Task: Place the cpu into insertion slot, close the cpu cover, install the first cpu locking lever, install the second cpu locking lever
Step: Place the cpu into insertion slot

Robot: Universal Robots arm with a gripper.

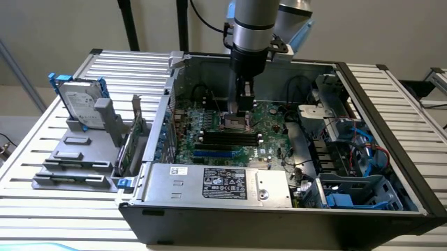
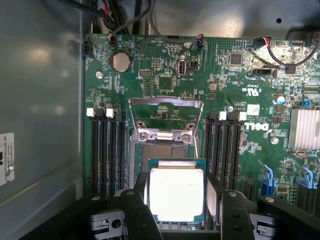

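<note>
My gripper (image 2: 176, 205) is shut on the cpu (image 2: 176, 192), a flat square chip with a bright silver top and a green edge, one black finger (image 2: 137, 202) at each side. It hangs just over the insertion slot (image 2: 165, 151), whose dark bed shows beyond the chip. The cpu cover (image 2: 166, 103), a thin silver frame, stands swung open behind the slot on the green board (image 2: 150, 65). In the exterior view the gripper (image 1: 237, 116) reaches down into the open computer case, right above the slot (image 1: 234, 123). I cannot make out the locking levers.
Long black memory slots (image 2: 107, 150) flank the socket on both sides. The case's grey wall (image 2: 40, 100) stands close beside the board. A power supply (image 1: 223, 183) sits at the case's front, drive cages and cables (image 1: 349, 151) at the exterior view's right. A hard drive (image 1: 80, 102) rests outside on the slatted table.
</note>
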